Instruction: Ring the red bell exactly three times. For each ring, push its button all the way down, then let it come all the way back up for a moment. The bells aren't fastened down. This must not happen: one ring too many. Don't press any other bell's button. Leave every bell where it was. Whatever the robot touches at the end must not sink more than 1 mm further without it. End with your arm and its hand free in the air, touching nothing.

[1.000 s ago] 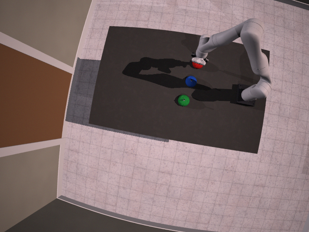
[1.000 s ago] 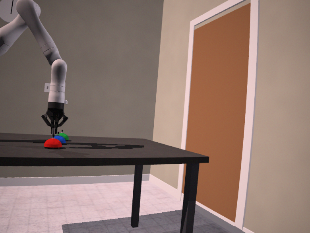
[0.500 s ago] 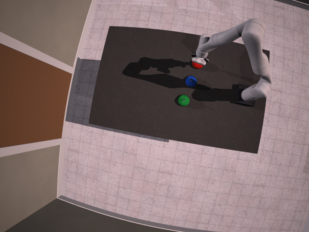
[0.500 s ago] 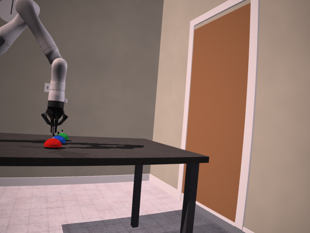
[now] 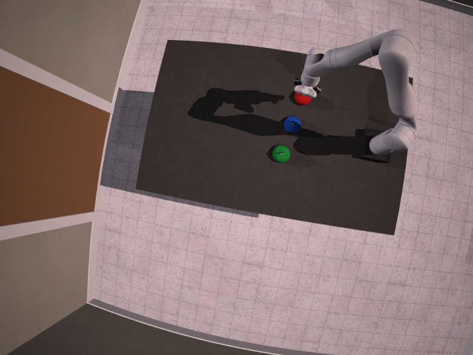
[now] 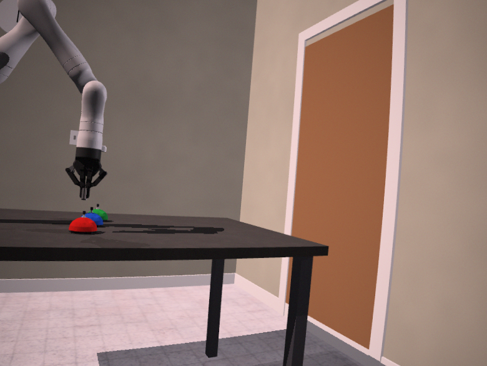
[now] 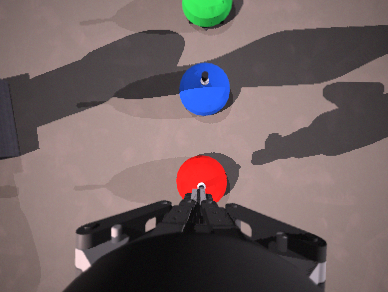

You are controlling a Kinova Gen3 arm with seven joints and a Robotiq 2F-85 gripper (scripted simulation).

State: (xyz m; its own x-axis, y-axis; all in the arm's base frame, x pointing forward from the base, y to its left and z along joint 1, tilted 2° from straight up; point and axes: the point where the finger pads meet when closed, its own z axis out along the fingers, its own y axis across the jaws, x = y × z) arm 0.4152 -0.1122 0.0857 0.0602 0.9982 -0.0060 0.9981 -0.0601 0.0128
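The red bell [image 6: 82,225] sits on the dark table; it also shows in the overhead view [image 5: 302,98] and in the wrist view [image 7: 201,178]. Its button [image 6: 83,212] stands up from the dome. My gripper [image 6: 83,195] is shut and empty. It hangs straight above the red bell's button with a clear gap between fingertips and button. In the wrist view the shut fingertips [image 7: 200,194] line up over the button [image 7: 201,185]. In the overhead view the wrist [image 5: 305,89] covers part of the red bell.
A blue bell [image 5: 292,123] and a green bell [image 5: 279,152] stand in a row beyond the red one; both show in the wrist view, blue [image 7: 204,89] and green [image 7: 206,10]. The arm's base [image 5: 376,146] is mounted at the table's edge.
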